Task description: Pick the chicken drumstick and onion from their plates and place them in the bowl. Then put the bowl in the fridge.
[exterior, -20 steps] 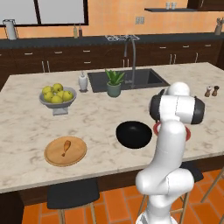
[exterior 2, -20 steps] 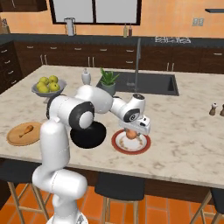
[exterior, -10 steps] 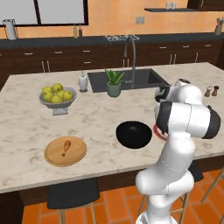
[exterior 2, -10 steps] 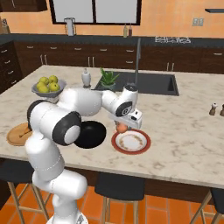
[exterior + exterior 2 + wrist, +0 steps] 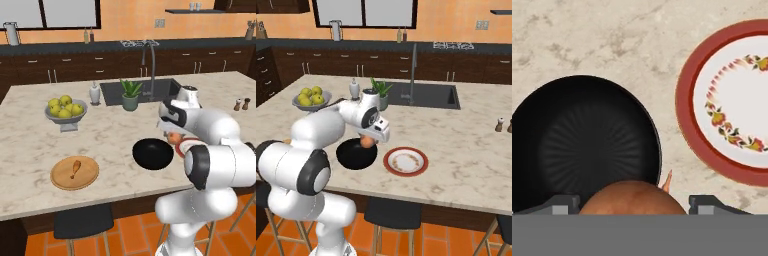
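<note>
My gripper (image 5: 368, 141) is shut on the onion (image 5: 367, 142), a small orange-brown ball hanging just over the right rim of the glossy black bowl (image 5: 355, 156). In the hand view the onion (image 5: 632, 198) sits between the fingertips, with the bowl (image 5: 587, 145) to the left and the red-rimmed white plate (image 5: 732, 100) bare at right. From the left base view the onion (image 5: 172, 137) hangs between the bowl (image 5: 152, 153) and the arm. The chicken drumstick (image 5: 75, 168) lies on the light-wood plate (image 5: 62, 180) at the counter's front left. The fridge is out of view.
A grey footed fruit bowl (image 5: 65, 111) of yellow-green apples stands at back left. A soap bottle (image 5: 94, 93), a potted plant (image 5: 130, 95) and the sink (image 5: 165, 90) with its tap lie behind the bowl. Salt and pepper shakers (image 5: 241, 104) stand far right. Stools sit under the counter's front edge.
The hand has lifted the onion off the white plate and swung it left, to the black bowl's right rim. The plate is now bare.
</note>
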You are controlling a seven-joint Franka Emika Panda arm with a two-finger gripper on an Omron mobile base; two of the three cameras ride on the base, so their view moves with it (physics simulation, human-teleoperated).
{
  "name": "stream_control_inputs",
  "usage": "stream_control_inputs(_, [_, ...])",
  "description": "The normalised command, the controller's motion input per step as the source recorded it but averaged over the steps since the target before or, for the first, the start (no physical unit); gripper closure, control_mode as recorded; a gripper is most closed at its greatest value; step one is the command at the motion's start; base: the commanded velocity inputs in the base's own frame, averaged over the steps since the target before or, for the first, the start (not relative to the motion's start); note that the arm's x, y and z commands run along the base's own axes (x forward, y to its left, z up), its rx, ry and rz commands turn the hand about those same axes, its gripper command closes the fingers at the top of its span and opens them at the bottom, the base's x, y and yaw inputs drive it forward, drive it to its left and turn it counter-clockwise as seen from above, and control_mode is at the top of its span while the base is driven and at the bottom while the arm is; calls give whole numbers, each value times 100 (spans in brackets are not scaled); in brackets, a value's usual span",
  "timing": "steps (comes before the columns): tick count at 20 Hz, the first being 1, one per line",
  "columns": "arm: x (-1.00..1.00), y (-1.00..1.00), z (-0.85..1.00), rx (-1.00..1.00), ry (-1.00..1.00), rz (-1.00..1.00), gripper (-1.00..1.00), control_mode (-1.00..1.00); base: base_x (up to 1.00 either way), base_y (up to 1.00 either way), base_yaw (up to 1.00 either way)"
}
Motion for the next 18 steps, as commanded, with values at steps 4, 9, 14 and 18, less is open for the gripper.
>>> stream_control_inputs(4, [12, 93, -37, -9, 3, 0, 100, -100, 0, 0, 0])
stream_control_inputs(9, [13, 2, -52, -2, 0, 2, 100, -100, 0, 0, 0])
stream_control_inputs(14, [27, -1, -59, 0, -10, 2, 100, -100, 0, 0, 0])
stream_control_inputs(18, [23, 12, -1, 0, 0, 0, -100, -100, 0, 0, 0])
